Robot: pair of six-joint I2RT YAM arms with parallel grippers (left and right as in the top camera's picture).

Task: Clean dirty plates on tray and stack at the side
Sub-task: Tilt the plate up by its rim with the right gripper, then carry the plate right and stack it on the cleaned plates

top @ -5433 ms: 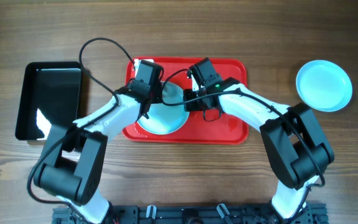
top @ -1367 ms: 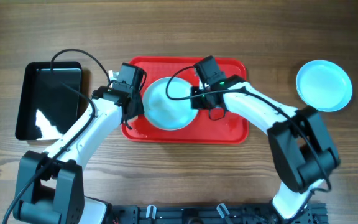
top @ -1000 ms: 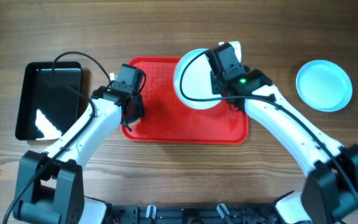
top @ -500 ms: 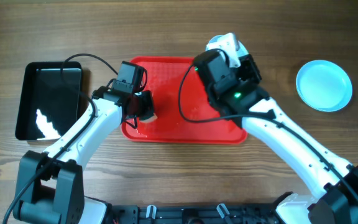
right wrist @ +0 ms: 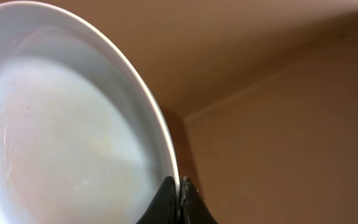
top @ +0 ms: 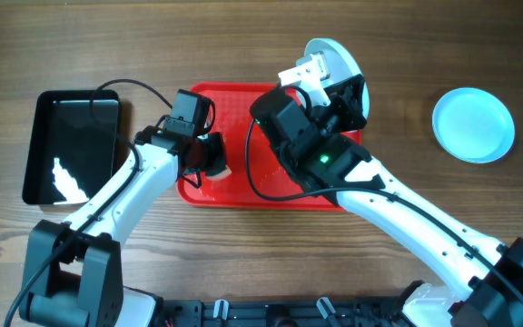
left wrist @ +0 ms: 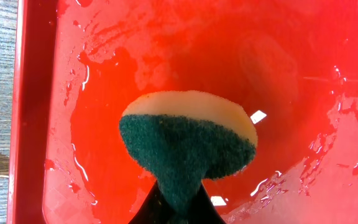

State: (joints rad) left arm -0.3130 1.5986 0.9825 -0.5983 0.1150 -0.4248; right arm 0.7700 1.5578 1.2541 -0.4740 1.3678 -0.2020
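The right claw (right wrist: 180,188) is closed tight on the rim of a plate (right wrist: 61,124), which is held raised and tipped on edge over the 1 o'clock corner of the tray (top: 243,186). The plate is round, shallow and smooth, pale with a whitish centre. The left claw (left wrist: 178,208) is clamped on a sponge (left wrist: 188,143), yellow foam under a coarse green scouring face, held over the tray's 9 o'clock end. The tray is glossy red plastic, streaked with water. A second plate (top: 473,124), light blue, is laid on the wooden worktop (top: 407,54) at 3 o'clock, well apart. A glossy black tray (top: 71,145) is set at 9 o'clock.
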